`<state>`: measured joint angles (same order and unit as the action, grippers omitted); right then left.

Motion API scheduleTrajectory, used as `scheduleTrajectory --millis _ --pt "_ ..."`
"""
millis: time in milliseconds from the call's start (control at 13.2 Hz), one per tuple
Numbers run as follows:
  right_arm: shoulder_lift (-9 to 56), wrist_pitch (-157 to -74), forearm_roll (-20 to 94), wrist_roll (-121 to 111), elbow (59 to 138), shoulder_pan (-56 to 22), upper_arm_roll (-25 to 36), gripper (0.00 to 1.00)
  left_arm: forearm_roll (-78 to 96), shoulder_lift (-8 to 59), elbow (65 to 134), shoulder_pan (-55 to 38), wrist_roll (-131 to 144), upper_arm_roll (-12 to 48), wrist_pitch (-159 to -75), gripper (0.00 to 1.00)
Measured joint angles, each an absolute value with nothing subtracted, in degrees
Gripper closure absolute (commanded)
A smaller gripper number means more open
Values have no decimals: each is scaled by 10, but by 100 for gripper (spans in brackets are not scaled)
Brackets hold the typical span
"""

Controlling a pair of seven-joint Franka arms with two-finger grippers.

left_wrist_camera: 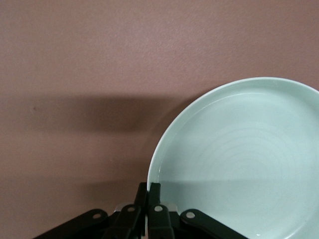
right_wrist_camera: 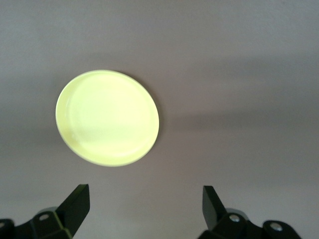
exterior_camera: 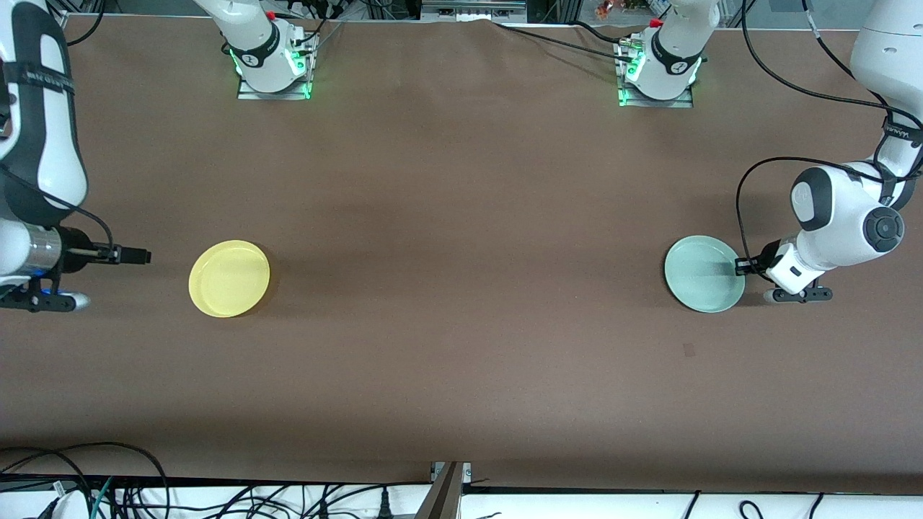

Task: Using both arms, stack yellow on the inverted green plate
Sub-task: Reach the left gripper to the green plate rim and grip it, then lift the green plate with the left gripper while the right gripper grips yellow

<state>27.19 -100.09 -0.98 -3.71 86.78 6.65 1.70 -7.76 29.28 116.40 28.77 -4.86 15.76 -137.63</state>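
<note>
The left end effector (exterior_camera: 740,266) pinches the rim of the round, glossy, pale mint-green plate (exterior_camera: 703,274), upright on the brown worktop (exterior_camera: 461,288) toward the left arm's end. Lift gently and flip it without slipping. The right end effector (right_wrist_camera: 144,201), spread wide, moves toward the round, shallow yellow plate (exterior_camera: 229,278).

Two plates are lying on the brown table (exterior_camera: 461,180): one yellow plate (exterior_camera: 229,278) and one green plate (exterior_camera: 703,274). Two robot arms are showing, each with one gripper.
</note>
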Motion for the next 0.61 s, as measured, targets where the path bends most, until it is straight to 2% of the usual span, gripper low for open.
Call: scheduleTrajectory --millis 152,379,607 --pt "299 -1039 -9 -37 879 66 17 0 -78 282 1135 274 -48 161 -1320 100" --pt "322 -1088 -9 -37 904 67 17 0 -78 265 1031 225 -31 163 -1153 100" --pt "330 -1128 5 -48 934 72 17 0 -78 255 943 150 25 165 -1050 100"
